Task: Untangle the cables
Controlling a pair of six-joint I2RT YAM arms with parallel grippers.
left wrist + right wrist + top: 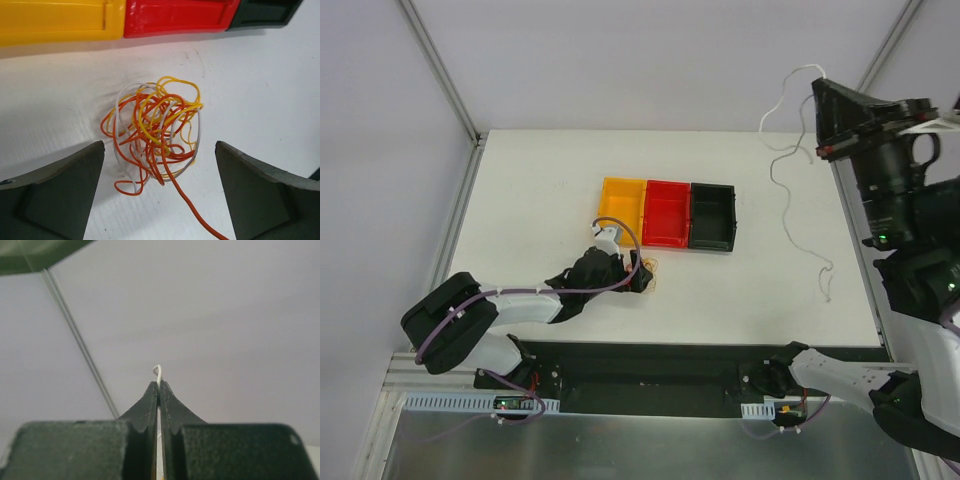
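Squarely between left end effector's spread fingers lie cables.

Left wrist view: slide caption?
Open left gripper framing the tangled red, yellow and white cables; yellow bin and red bin beyond.

A robot lab cell: white table, plain walls, aluminium posts

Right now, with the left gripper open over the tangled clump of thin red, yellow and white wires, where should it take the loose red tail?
Pinch the loose red tail just outside the clump, coming down from above. There it lies alone on the white table, so the left gripper, jaws open, should close on it without snagging other loops.
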